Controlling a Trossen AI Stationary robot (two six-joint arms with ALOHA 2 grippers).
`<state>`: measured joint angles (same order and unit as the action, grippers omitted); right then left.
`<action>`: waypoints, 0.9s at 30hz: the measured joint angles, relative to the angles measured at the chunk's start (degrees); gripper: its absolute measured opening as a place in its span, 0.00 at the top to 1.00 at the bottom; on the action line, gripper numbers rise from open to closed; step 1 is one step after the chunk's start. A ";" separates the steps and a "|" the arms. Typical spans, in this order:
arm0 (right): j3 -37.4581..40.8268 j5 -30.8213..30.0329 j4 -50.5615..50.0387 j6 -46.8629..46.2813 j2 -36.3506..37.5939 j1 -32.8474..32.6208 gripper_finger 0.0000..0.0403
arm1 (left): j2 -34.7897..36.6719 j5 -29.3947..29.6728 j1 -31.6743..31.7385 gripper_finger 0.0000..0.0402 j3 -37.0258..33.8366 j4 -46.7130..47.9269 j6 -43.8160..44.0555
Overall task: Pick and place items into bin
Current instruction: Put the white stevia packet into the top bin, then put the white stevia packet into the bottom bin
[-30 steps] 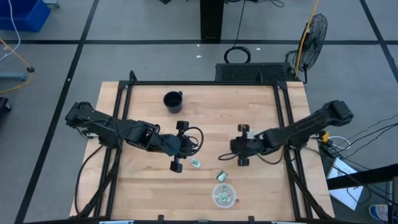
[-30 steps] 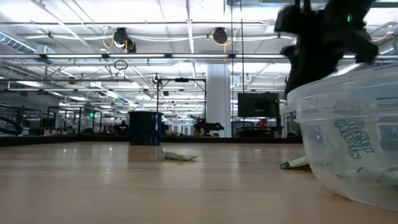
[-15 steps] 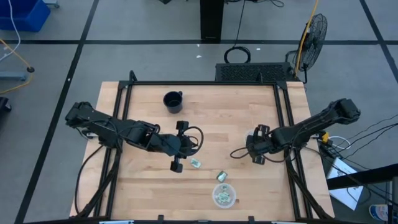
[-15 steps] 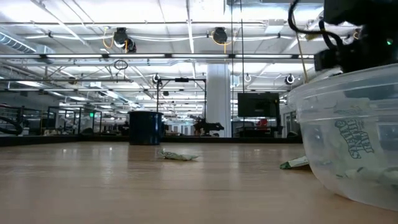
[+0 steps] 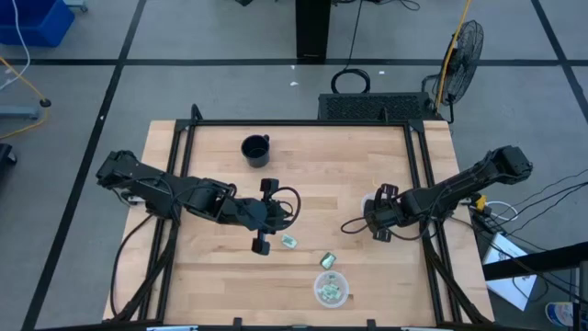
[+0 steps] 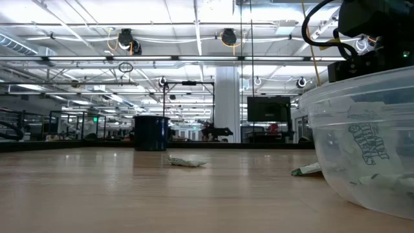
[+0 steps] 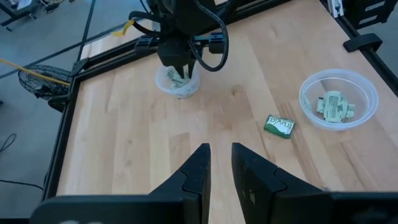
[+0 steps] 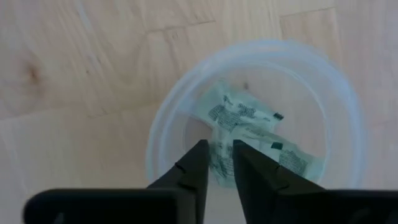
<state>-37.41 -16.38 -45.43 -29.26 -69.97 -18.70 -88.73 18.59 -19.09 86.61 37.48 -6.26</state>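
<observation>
Packets (image 8: 249, 134) lie under the right gripper (image 8: 216, 163).

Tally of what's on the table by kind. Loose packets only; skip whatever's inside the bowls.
Black mug: 1
Clear bowls: 2, both holding packets
Loose packets: 2
Total: 5
</observation>
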 joint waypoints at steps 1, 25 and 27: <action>0.00 0.00 -0.02 0.02 0.00 0.00 0.81 | 0.00 0.00 0.02 0.82 0.00 0.12 -0.11; -6.21 4.61 29.75 16.42 7.58 -0.24 0.77 | -0.07 -4.22 -2.41 0.82 -25.01 -8.40 19.98; -6.21 4.45 32.76 18.22 7.58 -0.22 0.77 | -0.17 -4.77 -2.62 0.82 -30.26 -18.65 18.66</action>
<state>-43.62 -11.93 -12.67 -11.03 -62.39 -18.92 -88.90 13.82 -21.71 56.34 18.83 12.40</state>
